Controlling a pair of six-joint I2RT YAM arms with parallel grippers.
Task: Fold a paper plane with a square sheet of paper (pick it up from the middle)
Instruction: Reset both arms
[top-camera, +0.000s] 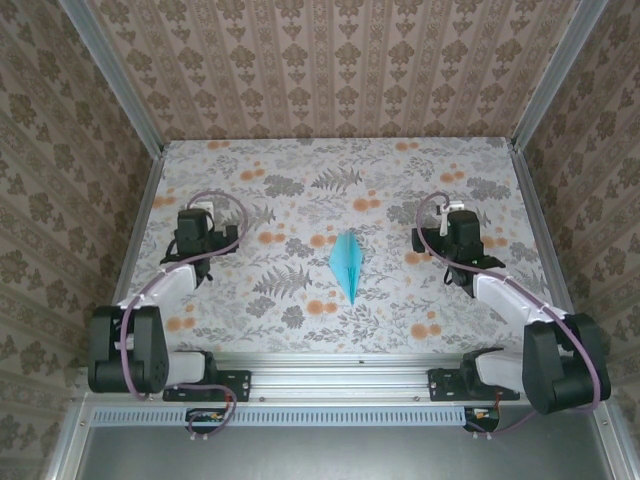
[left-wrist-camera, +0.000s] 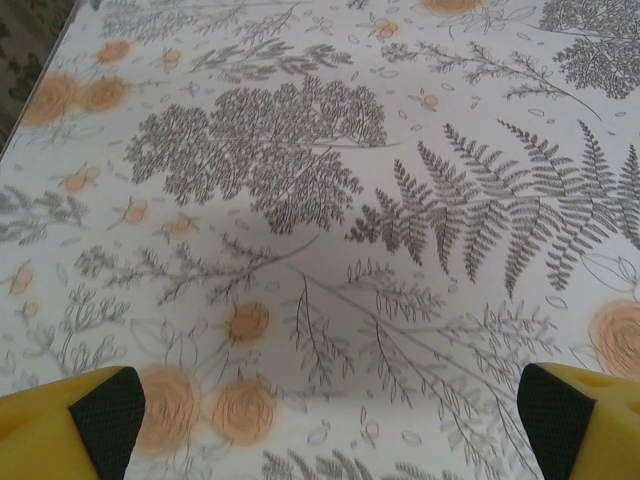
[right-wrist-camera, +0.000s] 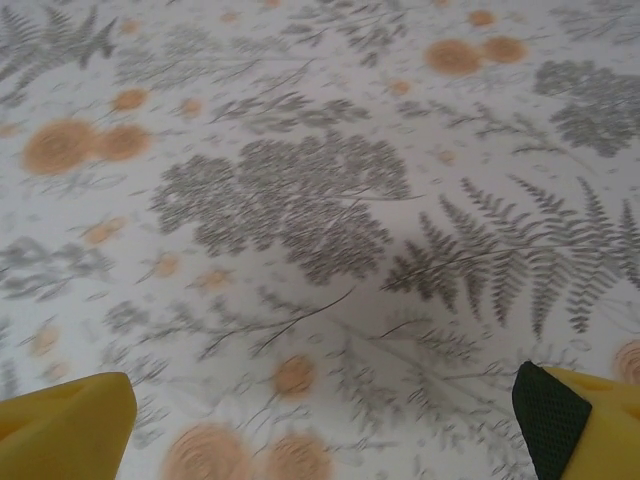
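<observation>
Floral tabletop (top-camera: 300, 170) is bearing the slim, pointed, folded light-turquoise paper plane (top-camera: 346, 265) between my empty left gripper (left-wrist-camera: 330, 408) and right gripper (right-wrist-camera: 315, 415), both gaping wide, so I'm judging the folding finished, with only parking remaining.

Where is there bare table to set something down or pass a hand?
Free: the far strip beyond both hands; the gaps between the paper plane and the left hand, and between it and the right hand. Crowded: the centre, where the plane lies, and around each hand.
</observation>
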